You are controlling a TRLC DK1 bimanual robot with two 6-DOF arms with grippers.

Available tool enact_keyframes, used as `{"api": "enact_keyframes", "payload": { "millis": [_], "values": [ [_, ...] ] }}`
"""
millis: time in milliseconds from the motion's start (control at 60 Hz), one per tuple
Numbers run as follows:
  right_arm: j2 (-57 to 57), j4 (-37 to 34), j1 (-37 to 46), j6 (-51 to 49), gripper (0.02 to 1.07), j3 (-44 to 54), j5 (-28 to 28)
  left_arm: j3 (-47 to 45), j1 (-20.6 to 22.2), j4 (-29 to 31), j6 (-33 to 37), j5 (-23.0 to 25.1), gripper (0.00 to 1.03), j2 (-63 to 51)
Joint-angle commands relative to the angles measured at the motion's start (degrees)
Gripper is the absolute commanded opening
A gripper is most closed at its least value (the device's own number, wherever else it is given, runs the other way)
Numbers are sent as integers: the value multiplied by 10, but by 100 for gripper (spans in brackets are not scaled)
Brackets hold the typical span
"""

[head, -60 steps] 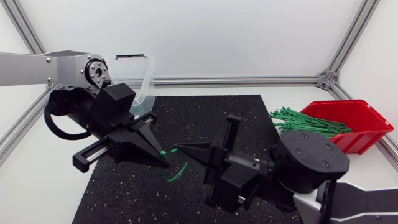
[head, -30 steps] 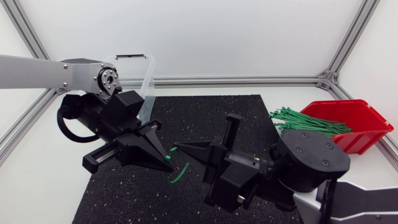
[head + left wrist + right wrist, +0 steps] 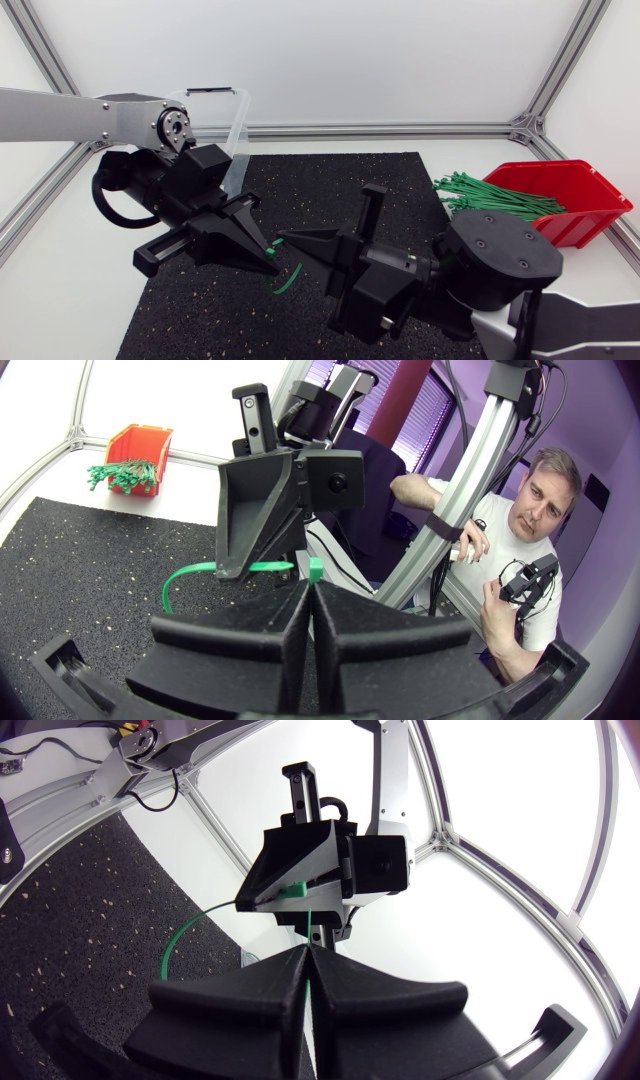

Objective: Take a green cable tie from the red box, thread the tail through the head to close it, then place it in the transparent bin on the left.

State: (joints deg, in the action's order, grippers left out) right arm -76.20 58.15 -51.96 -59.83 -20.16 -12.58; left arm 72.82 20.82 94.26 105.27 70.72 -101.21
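Observation:
A green cable tie (image 3: 286,279) hangs in a loop over the black mat between my two grippers. My left gripper (image 3: 271,258) is shut, with the tie's square head (image 3: 316,568) at its fingertips. Tip to tip with it, my right gripper (image 3: 284,238) is shut on the thin tail (image 3: 312,925), which runs straight up from between its fingers. In the left wrist view the band (image 3: 190,572) curves away beside the other gripper. The red box (image 3: 572,197) stands at the far right with a bundle of green ties (image 3: 490,196) sticking out. The transparent bin (image 3: 226,125) sits behind my left arm.
A black speckled mat (image 3: 330,185) covers the middle of the white table. Aluminium frame rails (image 3: 400,129) run along the back and sides. My left arm's joint partly hides the bin.
My left arm has barely moved, keeping its tip close against the right gripper's tip. The right arm has stayed put, and the tie's loop still hangs below.

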Motion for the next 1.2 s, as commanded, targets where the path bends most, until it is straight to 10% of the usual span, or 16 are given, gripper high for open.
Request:
{"api": "enact_keyframes", "payload": {
  "millis": [0,1183],
  "values": [
    [6,6,-5,-10,8,8,0,13,5,14,18,10,3,-10],
    [17,6,-6,-11,8,26,3,25,10,15,13,13,3,-30]
  ]
}}
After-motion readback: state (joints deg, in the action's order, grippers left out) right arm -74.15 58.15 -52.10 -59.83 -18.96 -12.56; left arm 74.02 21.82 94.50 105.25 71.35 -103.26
